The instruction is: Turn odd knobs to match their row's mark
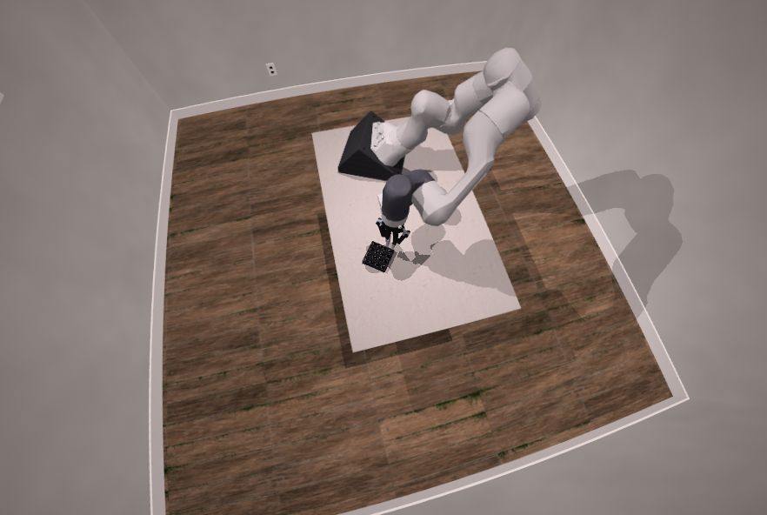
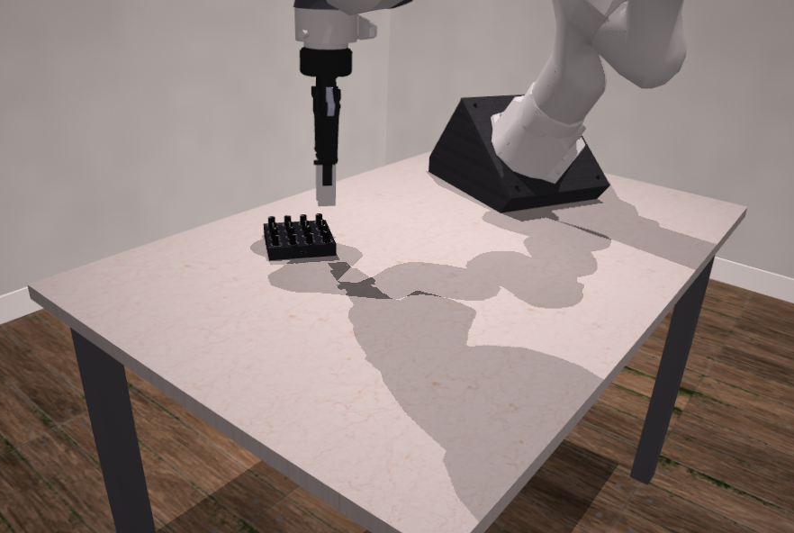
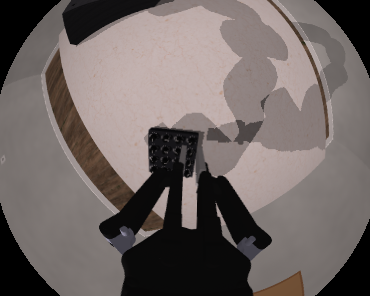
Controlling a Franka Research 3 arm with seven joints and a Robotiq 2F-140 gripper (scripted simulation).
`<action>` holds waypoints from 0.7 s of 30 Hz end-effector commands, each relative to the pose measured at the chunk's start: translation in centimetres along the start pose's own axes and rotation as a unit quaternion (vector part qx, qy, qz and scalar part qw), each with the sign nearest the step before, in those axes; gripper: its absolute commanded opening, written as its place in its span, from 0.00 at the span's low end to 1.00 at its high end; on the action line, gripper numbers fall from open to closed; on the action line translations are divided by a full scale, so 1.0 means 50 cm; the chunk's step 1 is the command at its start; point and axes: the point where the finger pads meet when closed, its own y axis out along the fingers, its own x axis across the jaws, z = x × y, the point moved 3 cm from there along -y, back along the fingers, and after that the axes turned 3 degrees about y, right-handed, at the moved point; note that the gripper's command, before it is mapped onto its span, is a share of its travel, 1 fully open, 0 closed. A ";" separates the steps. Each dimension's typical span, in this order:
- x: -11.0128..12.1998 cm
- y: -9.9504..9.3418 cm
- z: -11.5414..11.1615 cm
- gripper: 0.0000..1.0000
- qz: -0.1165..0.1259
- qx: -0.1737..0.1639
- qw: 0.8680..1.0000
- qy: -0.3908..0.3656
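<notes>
Hanging nose-down above the knob box [image 2: 299, 239], the pincer [image 2: 326, 194] has its two fingers drawn almost together, with only a thin gap and nothing between them. It is in the air, clear of every knob, over the near right corner of the box as the exterior view shows it. That narrow setting looks deliberate: the knobs stand close together in their grid, and slim, nearly closed fingers can drop around one knob without brushing its neighbours, which must keep their marks.

The knob box sits on its feet on the desk [image 2: 222, 351], well apart from the robot's black base block [image 2: 473, 157] and nearer the desk's left edge than its right. A small dark detail on the side of the box facing the exterior camera may be the socket, but it is too small to be sure, so which row is A cannot be told from here. The white lines on the knobs are likewise too small to read in any view.

From the wrist camera the box [image 3: 173, 149] lies just ahead of the fingertips, its right part hidden behind one finger. The vertical pose keeps the wrist's turning axis in line with a knob's own axis, so a later twist would turn the knob cleanly without pushing the box sideways.
</notes>
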 end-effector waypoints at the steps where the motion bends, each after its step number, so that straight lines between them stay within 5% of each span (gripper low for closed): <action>1: 0.000 0.003 0.001 0.12 0.001 0.002 1.000 0.003; 21: 0.001 0.029 0.001 0.12 0.001 0.002 1.000 0.003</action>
